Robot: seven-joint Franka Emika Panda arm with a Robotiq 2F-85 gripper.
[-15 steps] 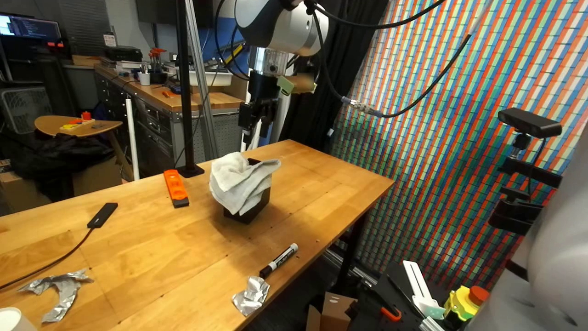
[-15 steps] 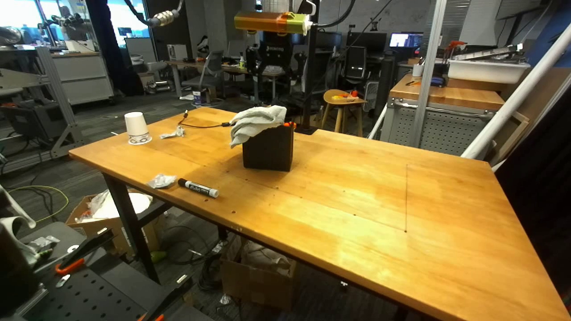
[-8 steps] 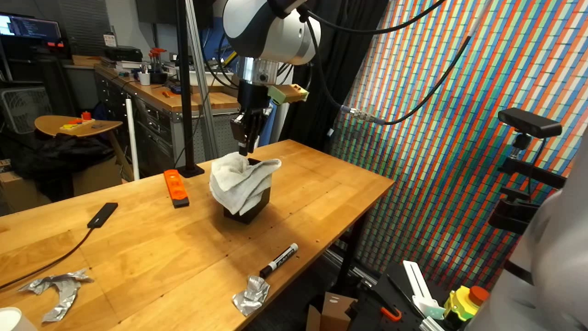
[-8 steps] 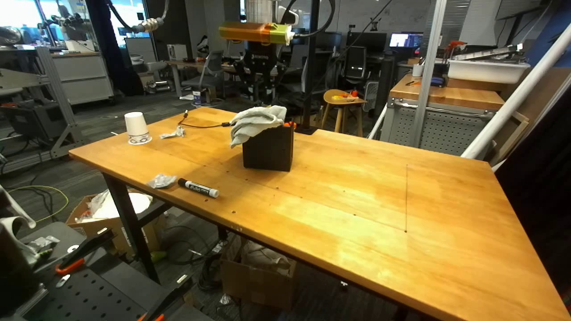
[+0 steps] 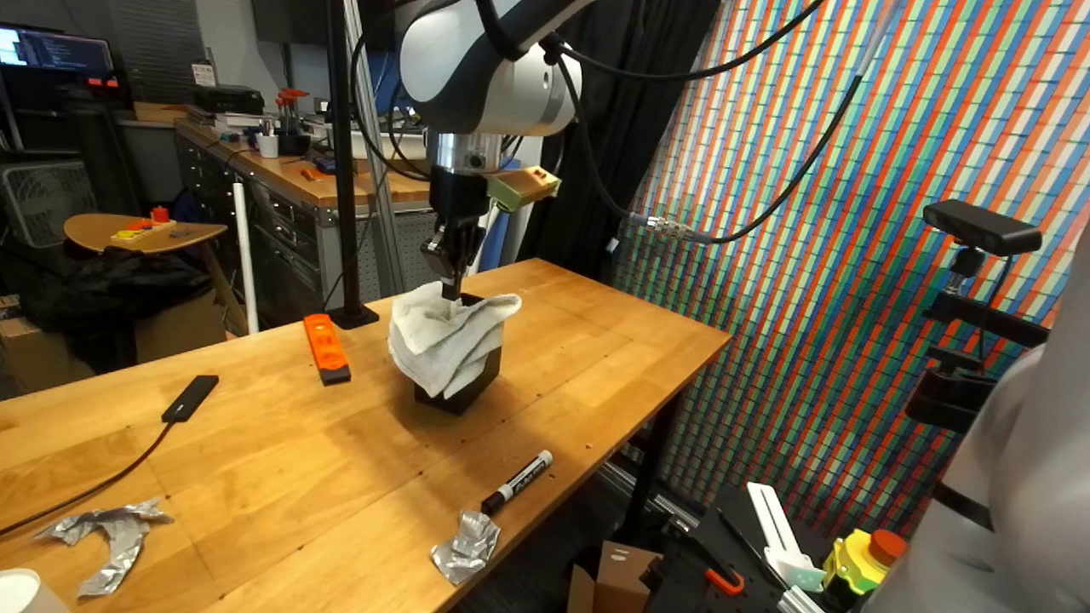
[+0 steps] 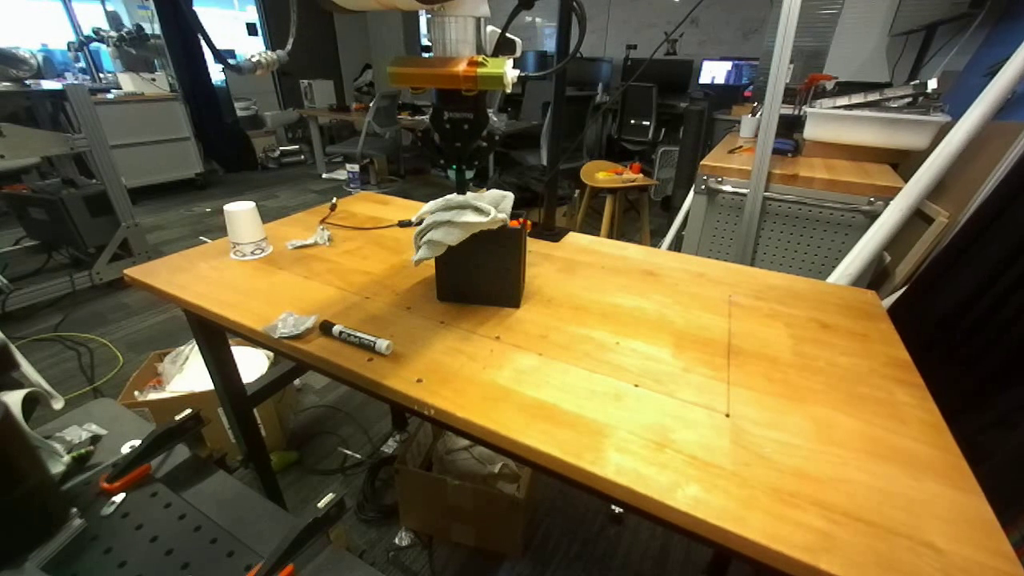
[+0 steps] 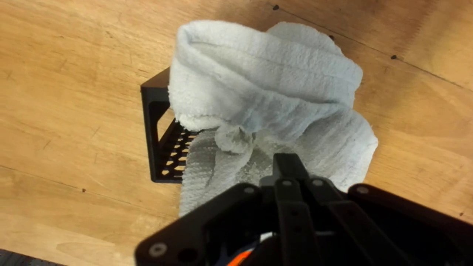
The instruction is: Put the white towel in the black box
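Gripper [image 7: 289, 160] directly over the black box [image 6: 480, 268], pointing down, fingers drawn together; cannot tell whether any cloth is pinched between them. Tips reach the upper folds of the white towel [image 7: 266, 70] in both exterior views, exact contact unclear. Towel lies bunched across the open top of the box, loosely folded, one part hanging well down outside its wall. Wrist view: one end of the opening uncovered, a perforated panel showing beside the cloth. Box stands upright on the wooden table [image 6: 640, 360].

Around the box: orange bar [image 5: 325, 347] with a dark end, near it, lying flat. Marker [image 6: 356, 338], black and white, on its side, between the box and a long table edge; crumpled foil [image 6: 290, 325] just beside the black end. Black plug block [image 5: 189, 398] on a cord, farther from the box than the bar. Torn foil strip [image 5: 123, 545], well apart from the box. Paper cup [image 6: 244, 228], upside down, beyond the strip.
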